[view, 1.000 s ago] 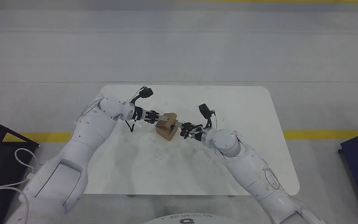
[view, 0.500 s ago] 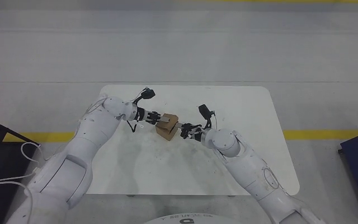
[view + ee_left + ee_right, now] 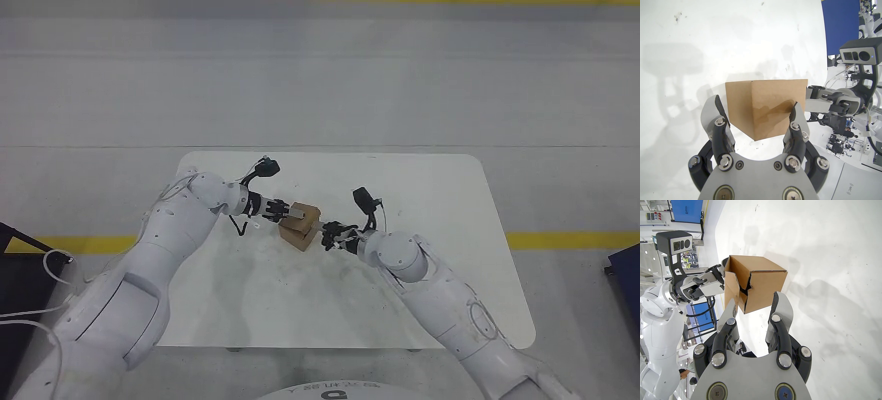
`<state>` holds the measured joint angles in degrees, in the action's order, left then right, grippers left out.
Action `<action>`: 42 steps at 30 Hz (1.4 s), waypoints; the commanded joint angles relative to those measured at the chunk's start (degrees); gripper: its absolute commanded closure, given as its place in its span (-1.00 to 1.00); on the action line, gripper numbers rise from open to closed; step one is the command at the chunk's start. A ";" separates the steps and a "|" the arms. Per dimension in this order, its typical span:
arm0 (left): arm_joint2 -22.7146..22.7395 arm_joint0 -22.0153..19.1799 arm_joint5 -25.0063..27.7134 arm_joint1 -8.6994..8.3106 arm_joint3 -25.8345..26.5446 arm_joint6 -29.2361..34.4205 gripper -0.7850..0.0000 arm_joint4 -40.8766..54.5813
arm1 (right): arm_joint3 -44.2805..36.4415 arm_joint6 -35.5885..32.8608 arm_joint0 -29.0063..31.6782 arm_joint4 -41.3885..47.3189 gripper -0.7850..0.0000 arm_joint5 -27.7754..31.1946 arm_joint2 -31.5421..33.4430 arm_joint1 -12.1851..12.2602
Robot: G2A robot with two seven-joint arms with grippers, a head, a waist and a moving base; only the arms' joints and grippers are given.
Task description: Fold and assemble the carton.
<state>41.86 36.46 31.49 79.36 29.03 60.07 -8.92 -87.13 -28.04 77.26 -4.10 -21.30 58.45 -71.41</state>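
Note:
A small brown carton stands on the white table, between my two grippers. My left gripper is at its left side. Seen from the left wrist, the left gripper is open and a shadowed corner of the carton lies between its fingertips. My right gripper is at the carton's right side. From the right wrist, the right gripper is open around the carton's near lower corner. One finger rests by a loose side flap, and the folded end flaps leave a gap.
The table's left edge runs behind the carton in the right wrist view, with blue panels and room fixtures beyond it. Bare tabletop surrounds the carton on all sides.
Both grippers have closed in slightly on the carton, the right one shifting a little to the left. The carton has barely moved.

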 commanded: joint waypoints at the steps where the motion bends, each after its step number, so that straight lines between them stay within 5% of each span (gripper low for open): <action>1: -0.03 -0.05 0.18 0.09 -0.20 -0.15 -0.66 0.03 | 0.13 0.12 -0.16 -0.01 0.01 -0.04 -0.22 -0.07; 42: -0.59 -0.57 0.73 1.05 -1.62 0.23 -0.58 -0.69 | 4.57 -0.40 -4.69 -0.36 -0.07 -3.48 -3.94 -1.64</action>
<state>41.29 35.92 32.28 80.39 27.43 60.25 -9.55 -82.35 -28.46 72.30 -4.39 -24.93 54.26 -73.14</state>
